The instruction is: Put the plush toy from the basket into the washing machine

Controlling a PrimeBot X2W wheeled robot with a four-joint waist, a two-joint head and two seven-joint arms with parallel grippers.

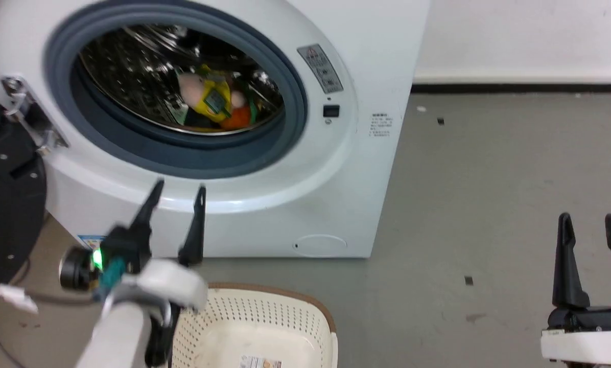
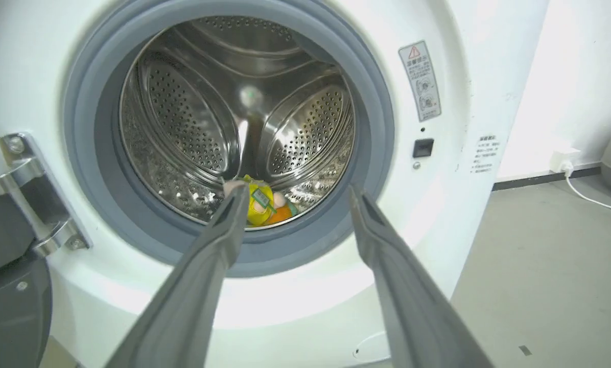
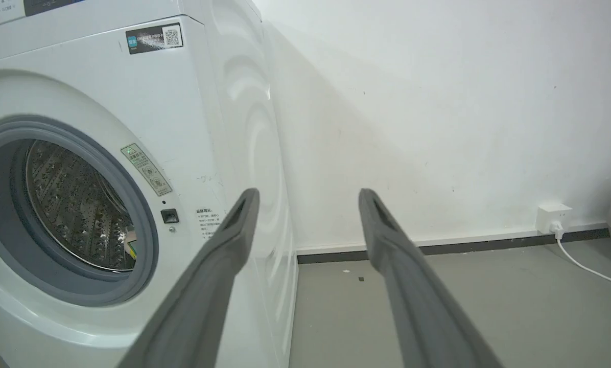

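Plush toy (image 1: 214,99), in washing machine (image 1: 367,61), orange rightward

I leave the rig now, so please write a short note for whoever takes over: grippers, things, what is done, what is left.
Left gripper: open, empty, in front of the large white front-loading washing machine, below its porthole.
Right gripper: open, empty, over the grey floor.
Small orange, yellow and pink plush toy: lying in the shiny steel drum.
Cream-white perforated plastic basket: on the floor before the machine; no toy in its visible part.
Done: toy is in the machine. Left: seemingly nothing; the black round door stands open.
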